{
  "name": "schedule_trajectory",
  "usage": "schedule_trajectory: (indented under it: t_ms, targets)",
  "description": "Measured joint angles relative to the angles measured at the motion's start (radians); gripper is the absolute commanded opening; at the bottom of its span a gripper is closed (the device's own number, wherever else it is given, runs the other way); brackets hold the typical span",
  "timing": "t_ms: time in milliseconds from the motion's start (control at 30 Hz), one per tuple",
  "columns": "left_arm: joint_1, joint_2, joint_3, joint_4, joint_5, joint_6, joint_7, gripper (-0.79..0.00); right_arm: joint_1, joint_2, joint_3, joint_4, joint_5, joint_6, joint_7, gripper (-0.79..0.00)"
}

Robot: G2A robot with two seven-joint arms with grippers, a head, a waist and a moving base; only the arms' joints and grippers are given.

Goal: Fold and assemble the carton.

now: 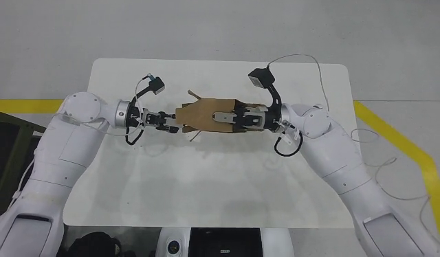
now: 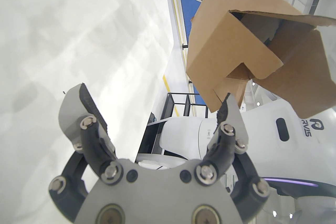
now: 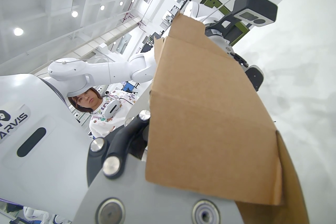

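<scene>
— Where is the carton?

— The carton (image 1: 199, 113) hangs over the middle of the table (image 1: 227, 195), lifted off its surface. It lies lengthwise between the two arms. It is brown cardboard, partly opened into a tube, with loose flaps at the end that faces the left arm.

— Which arm has it?

— The right gripper (image 1: 221, 117). It pinches one wall of the carton at the end nearer the table's right edge, and one finger lies flat along the outside of the top panel. From that arm's wrist camera the carton (image 3: 204, 109) sits right against the gripper and covers most of it.

— And the other one?

— The left gripper (image 2: 155, 91) is at the opposite end, toward the table's left edge. Its fingers are spread wide with nothing between them. The open end of the carton (image 2: 231, 51) faces it, just ahead. The tip of one finger is right at the edge of the lowest flap, but I cannot tell whether it touches.

— How many of each?

— One carton, one table and two grippers. One gripper is clamped on cardboard and the other is spread.
</scene>
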Motion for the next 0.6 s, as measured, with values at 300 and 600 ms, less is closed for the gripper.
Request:
schedule_trajectory:
  t_ms: [300,600]
  targets:
    - [-0.001,-0.002,0.001,-0.014,-0.054,0.007,-0.009,0.000,0.016,-0.007,-0.024,0.018,0.006,-0.009,-0.009,-0.785]
    - [-0.004,-0.004,0.014,-0.041,-0.068,0.012,-0.014,0.000,0.032,-0.015,-0.056,0.021,0.023,-0.012,-0.012,-0.785]
